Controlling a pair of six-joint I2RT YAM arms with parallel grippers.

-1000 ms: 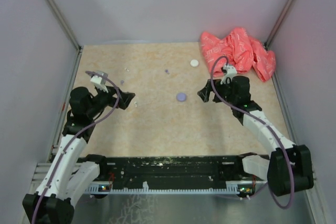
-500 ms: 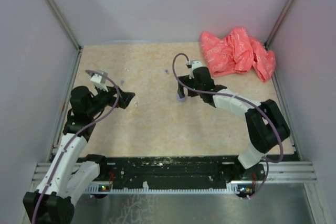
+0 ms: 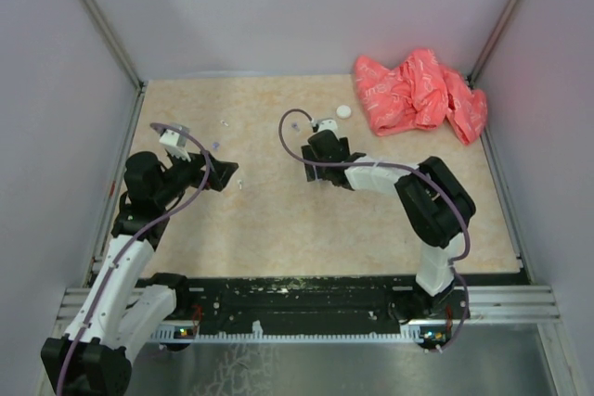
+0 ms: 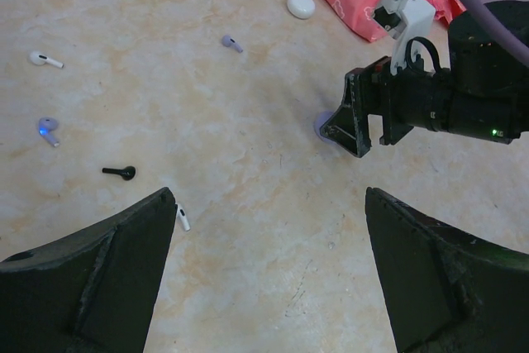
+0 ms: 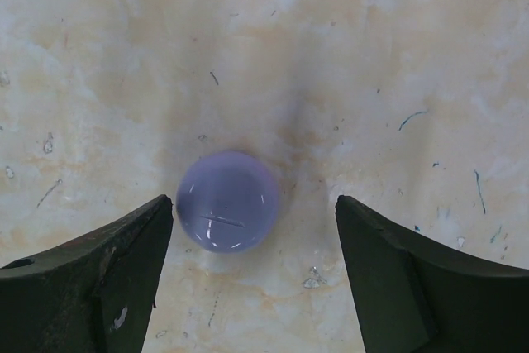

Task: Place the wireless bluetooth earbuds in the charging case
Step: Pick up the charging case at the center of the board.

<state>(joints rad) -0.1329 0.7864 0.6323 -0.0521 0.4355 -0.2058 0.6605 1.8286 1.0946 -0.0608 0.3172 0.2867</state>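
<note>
Right gripper (image 5: 252, 208): hanging low over the lavender case (image 5: 228, 201); its jaws are standing apart on either side of the case, touching nothing and grasping nothing.
Left gripper (image 4: 269, 193): hovering spread wide and empty over the left of the worktop (image 3: 269, 220).
Earbuds: lying loose below the left gripper; a white bud (image 4: 45, 59), a purple bud (image 4: 48, 130), a black bud (image 4: 120, 173), a second white bud (image 4: 183, 217), and another purple bud (image 4: 232, 43) nearer the white case (image 4: 301, 5).
Progress: no bud is sitting in a case; the lavender case is looking shut; I judge that opening, picking and inserting are all left.
Hidden: from overhead the right gripper is covering the lavender case; the left finger is partly cutting off the second white bud; the pink bag (image 3: 418, 90) may be hiding more.
</note>
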